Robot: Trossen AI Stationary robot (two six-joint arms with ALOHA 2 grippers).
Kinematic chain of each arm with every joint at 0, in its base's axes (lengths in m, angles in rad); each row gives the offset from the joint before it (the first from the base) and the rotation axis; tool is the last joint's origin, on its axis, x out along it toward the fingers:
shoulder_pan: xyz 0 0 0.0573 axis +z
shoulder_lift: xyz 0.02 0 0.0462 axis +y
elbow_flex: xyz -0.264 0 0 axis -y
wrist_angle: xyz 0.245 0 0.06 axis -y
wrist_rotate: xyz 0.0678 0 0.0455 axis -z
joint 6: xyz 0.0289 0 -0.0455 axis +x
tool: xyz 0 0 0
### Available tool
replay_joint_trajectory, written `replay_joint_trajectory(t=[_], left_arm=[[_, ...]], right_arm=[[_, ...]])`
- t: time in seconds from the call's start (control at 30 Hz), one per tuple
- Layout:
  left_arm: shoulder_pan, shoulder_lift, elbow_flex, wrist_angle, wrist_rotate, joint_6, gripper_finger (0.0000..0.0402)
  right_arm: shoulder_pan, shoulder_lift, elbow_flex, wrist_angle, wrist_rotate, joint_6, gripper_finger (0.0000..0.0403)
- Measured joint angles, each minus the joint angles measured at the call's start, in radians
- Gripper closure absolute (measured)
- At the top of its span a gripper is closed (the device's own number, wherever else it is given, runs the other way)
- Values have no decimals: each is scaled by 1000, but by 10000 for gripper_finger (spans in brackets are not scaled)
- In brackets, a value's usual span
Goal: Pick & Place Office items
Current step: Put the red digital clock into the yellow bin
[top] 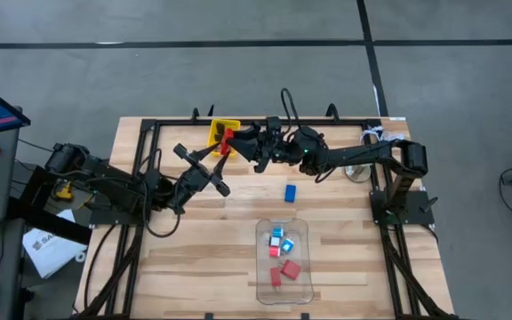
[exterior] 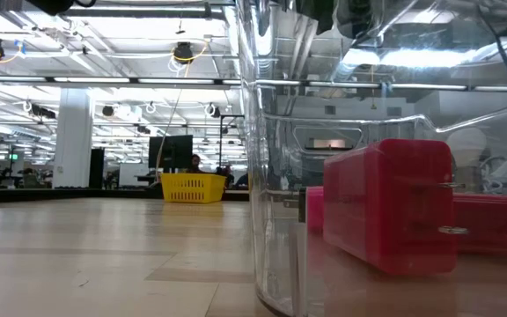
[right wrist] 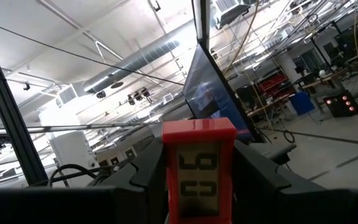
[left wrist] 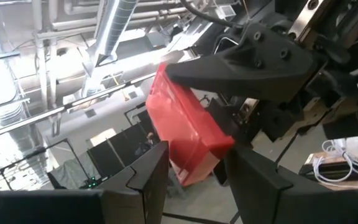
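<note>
The right gripper (top: 235, 140) pinches a red block (top: 228, 140) over the far middle of the table (top: 194, 267), just beside the yellow tray (top: 223, 127). The left gripper (top: 222, 153) meets it there, its fingers (left wrist: 145, 174) still open around the same block. Nearer lies a lone blue block (top: 290, 191). The clear bin (top: 284, 298) holds more pieces.

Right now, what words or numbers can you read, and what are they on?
Red block in the right tool: raised marks in its window, perhaps sideways digits; not readable for sure.
White paper beside the table: dark print, too small to read.
Nothing else carries readable text.
</note>
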Motion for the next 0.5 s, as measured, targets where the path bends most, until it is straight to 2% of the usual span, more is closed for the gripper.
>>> replay_joint_trajectory(t=[0.2,0.5], left_arm=[[7,0,14,-3,0,-30,259],[37,-1,16,-14,-1,-105,325]], right_arm=[[0,0,0,4,7,8,267],[-1,-1,0,6,24,14,273]])
